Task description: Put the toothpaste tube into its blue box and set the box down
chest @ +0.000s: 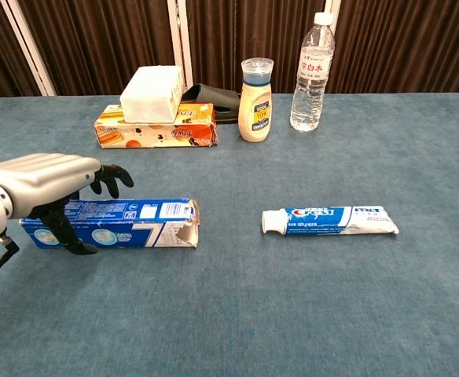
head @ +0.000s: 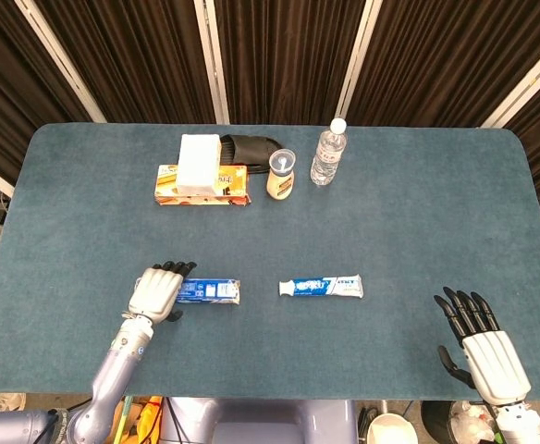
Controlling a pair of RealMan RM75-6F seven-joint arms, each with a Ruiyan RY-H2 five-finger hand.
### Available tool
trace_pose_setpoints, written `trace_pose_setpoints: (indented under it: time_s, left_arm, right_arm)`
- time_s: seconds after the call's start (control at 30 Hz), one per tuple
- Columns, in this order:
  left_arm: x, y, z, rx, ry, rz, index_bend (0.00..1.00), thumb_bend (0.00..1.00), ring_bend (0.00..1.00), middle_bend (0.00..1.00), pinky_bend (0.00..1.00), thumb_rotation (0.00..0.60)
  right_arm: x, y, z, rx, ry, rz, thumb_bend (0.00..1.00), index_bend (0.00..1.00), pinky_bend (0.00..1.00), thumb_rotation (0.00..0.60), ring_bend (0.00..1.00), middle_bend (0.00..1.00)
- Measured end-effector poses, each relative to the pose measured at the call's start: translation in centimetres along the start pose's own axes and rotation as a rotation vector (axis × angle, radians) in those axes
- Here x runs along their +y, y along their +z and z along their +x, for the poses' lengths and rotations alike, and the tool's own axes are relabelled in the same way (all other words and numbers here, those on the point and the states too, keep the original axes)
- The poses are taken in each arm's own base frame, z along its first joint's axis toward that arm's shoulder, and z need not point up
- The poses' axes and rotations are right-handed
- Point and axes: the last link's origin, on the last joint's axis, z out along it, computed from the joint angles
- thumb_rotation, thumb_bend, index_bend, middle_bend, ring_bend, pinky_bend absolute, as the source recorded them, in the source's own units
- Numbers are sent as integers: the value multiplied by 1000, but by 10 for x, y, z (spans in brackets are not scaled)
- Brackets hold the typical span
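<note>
Sitting on the table (head: 418, 213) are one blue box (head: 210, 291), one toothpaste tube (head: 321, 287), one water bottle (head: 327, 154), one sauce bottle (head: 281, 174), one orange carton (head: 202, 190) carrying one white box (head: 199, 163), and one black item (head: 251, 146). Two hands are showing: left hand (head: 157, 291), right hand (head: 485, 347).

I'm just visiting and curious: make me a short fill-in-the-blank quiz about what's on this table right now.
1. The left hand is closing around the ____ toothpaste box.
2. The toothpaste tube lies ____ the box, on the table.
3. The white block rests on the ____ carton.
4. The right hand holds ____.

Missing words: blue; outside; orange; nothing
</note>
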Motion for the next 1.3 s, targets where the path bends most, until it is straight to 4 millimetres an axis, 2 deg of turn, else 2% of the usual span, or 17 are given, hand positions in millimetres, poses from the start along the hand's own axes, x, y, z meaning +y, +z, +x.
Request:
trace_pose_setpoints:
  time_s: [0.13,0.37,0.7,0.9,1.07,1.17,1.3]
  left_arm:
    - [-2,2,-5,-8,11,17,221,308,322,326,439,600]
    - [-5,3,-9,-14,7,35,354,414,502,509,576,600]
    - [-5,1,-5,27,-5,6,382,433,523,532,581,600]
    - [-8,-4,10,102,8,-42,382,432,523,529,565,600]
    - [-17,-10,29,209,87,-109,382,432,519,524,560,600]
    - [-26,-13,42,290,148,-151,382,429,518,524,557,600]
    - [-36,-18,57,356,132,-194,381,426,518,523,551,600]
  right_arm:
    - [0,0,0,-1,3,-2,430,0,0,600,0,0]
    - [0,0,1,1,2,-2,431,0,0,600,0,0]
    - [0,0,1,0,5,-4,431,0,0,600,0,0]
    - [1,3,2,5,8,-4,431,0,0,600,0,0]
    - [1,8,1,-8,-50,14,431,0,0,600,0,0]
    - [-4,17,-1,-33,-100,40,431,1,0,600,0,0]
    - [-23,41,-3,-61,-96,92,431,40,0,600,0,6]
